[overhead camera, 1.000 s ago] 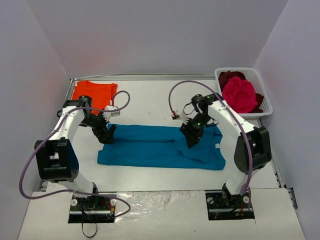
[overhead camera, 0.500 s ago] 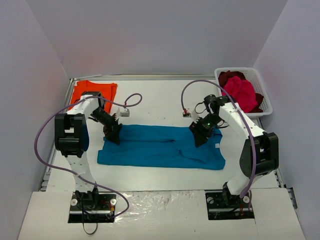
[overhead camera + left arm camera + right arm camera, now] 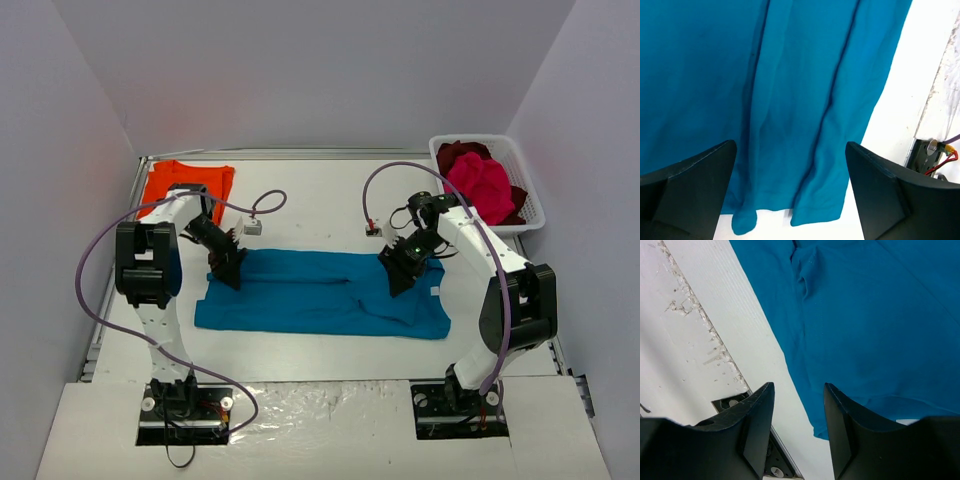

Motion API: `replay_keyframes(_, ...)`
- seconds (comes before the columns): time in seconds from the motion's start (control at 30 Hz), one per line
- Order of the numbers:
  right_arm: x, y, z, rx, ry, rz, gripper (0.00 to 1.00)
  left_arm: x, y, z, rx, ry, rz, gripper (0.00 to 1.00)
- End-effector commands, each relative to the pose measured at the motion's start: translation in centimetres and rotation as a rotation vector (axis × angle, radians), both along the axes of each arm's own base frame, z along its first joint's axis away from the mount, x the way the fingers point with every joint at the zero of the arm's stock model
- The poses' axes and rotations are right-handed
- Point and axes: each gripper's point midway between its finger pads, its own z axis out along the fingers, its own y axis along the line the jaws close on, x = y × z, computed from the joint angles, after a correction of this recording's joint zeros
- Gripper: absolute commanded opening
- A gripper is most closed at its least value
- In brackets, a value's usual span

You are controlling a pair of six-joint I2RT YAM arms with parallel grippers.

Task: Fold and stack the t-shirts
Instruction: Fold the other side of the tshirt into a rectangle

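Cloth first: the teal shirt [image 3: 320, 292] lies flat across the middle of the table [image 3: 310, 195], spread out left to right as a long band. Lengthwise creases and overlapping folds run along it, and its right end is the wider one. The orange shirt [image 3: 190, 182] lies flat in the far left corner. The pink shirt [image 3: 480, 188] and dark red shirt [image 3: 458, 153] sit bunched in the basket [image 3: 535, 200] at the far right.

The left gripper [image 3: 228, 268] hangs over the teal shirt's left end. In the left wrist view its jaws stand wide apart with only flat cloth below them, holding nothing. The right gripper [image 3: 400, 272] is over the shirt's right part, near the far edge. Its jaws show a narrower gap, parted and empty, with cloth and table seen between them.

The right wrist view shows the teal shirt's [image 3: 865, 315] edge running diagonally beside a strip of white table. White table shows on the near side of the teal shirt, and also between it and the orange shirt. The basket stands close to the teal cloth.
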Motion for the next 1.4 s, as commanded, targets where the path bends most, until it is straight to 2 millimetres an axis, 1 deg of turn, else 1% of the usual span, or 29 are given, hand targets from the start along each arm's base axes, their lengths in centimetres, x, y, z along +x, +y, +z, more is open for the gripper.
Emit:
replay_keyframes(0.0,-1.0,-0.1,0.2,0.017,0.033,0.006,0.40,0.6,0.1,0.2,0.013,-0.019,-0.015,0.90)
replay_keyframes(0.2,-0.9,-0.1,0.0,0.016,0.039,0.004,0.40,-0.5,-0.4,-0.6,0.033,0.005,-0.056,0.88)
replay_keyframes(0.3,-0.8,-0.2,0.0,0.016,0.038,0.002,0.40,-1.5,-0.7,-1.0,0.052,0.020,-0.090,0.84)
replay_keyframes(0.37,-0.8,-0.2,-0.1,0.017,0.042,0.000,0.40,-2.1,-0.7,-1.2,0.066,0.015,-0.107,0.82)
replay_keyframes(0.4,-0.8,-0.2,-0.1,0.017,0.043,0.000,0.40,-2.2,-0.7,-1.0,0.072,0.001,-0.108,0.82)
replay_keyframes(0.43,-0.8,-0.2,-0.2,0.016,0.046,0.000,0.40,-2.7,-0.4,-1.4,0.096,0.005,-0.117,0.82)
replay_keyframes(0.47,-0.8,-0.2,-0.2,0.016,0.046,0.000,0.40,-2.6,-0.3,-1.6,0.111,-0.016,-0.115,0.82)
replay_keyframes(0.5,-0.8,-0.2,-0.2,0.017,0.050,-0.002,0.40,-2.8,-0.3,-1.5,0.127,-0.035,-0.128,0.82)
replay_keyframes(0.57,-0.7,-0.2,-0.3,0.014,0.053,-0.002,0.40,-3.4,0.4,-2.4,0.183,-0.044,-0.147,0.82)
replay_keyframes(0.63,-0.7,-0.1,-0.3,0.016,0.052,-0.002,0.40,-3.8,0.7,-2.8,0.219,-0.056,-0.166,0.82)
replay_keyframes(0.67,-0.7,-0.1,-0.4,0.015,0.056,-0.002,0.40,-3.5,1.2,-3.3,0.256,-0.075,-0.170,0.82)
replay_keyframes(0.7,-0.6,-0.1,-0.4,0.014,0.055,-0.002,0.40,-3.9,1.4,-3.5,0.270,-0.075,-0.175,0.82)
replay_keyframes(0.77,-0.6,-0.1,-0.5,0.015,0.059,0.000,0.40,-3.5,1.9,-4.1,0.306,-0.110,-0.176,0.81)
replay_keyframes(0.83,-0.5,-0.1,-0.7,0.011,0.061,-0.003,0.40,-3.9,2.2,-4.5,0.329,-0.123,-0.188,0.81)
replay_keyframes(0.87,-0.5,-0.1,-0.8,0.008,0.066,-0.004,0.40,-3.5,2.2,-4.8,0.342,-0.148,-0.183,0.81)
replay_keyframes(0.9,-0.6,-0.2,-0.9,0.006,0.068,-0.005,0.40,-3.9,2.6,-5.0,0.366,-0.153,-0.190,0.81)
replay_keyframes(0.97,-0.5,-0.2,-1.1,0.003,0.073,-0.007,0.40,-3.8,2.2,-5.2,0.367,-0.183,-0.197,0.81)
replay_keyframes(1.0,-0.5,-0.2,-1.2,0.001,0.074,-0.006,0.40,-4.3,2.2,-5.2,0.371,-0.185,-0.204,0.81)
replay_keyframes(1.03,-0.5,-0.2,-1.3,-0.002,0.079,-0.008,0.40,-4.2,1.8,-5.3,0.372,-0.203,-0.213,0.81)
replay_keyframes(1.07,-0.4,-0.2,-1.4,-0.006,0.082,-0.011,0.40,-4.2,1.7,-5.1,0.376,-0.222,-0.213,0.80)
replay_keyframes(1.13,-0.4,-0.2,-1.5,-0.007,0.085,-0.011,0.40,-4.5,1.7,-5.4,0.399,-0.245,-0.218,0.80)
replay_keyframes(1.17,-0.4,-0.3,-1.6,-0.010,0.086,-0.013,0.40,-4.5,1.4,-5.3,0.407,-0.269,-0.225,0.80)
replay_keyframes(1.23,-0.3,-0.3,-1.7,-0.013,0.086,-0.015,0.40,-4.8,1.6,-5.8,0.440,-0.295,-0.232,0.80)
replay_keyframes(1.27,-0.3,-0.4,-1.7,-0.016,0.089,-0.019,0.40,-4.8,1.3,-5.6,0.444,-0.324,-0.237,0.80)
replay_keyframes(1.33,-0.3,-0.4,-1.8,-0.017,0.086,-0.020,0.40,-5.2,1.3,-5.8,0.458,-0.350,-0.245,0.79)
replay_keyframes(1.37,-0.3,-0.4,-1.9,-0.021,0.089,-0.020,0.40,-5.5,0.9,-5.9,0.462,-0.359,-0.263,0.79)
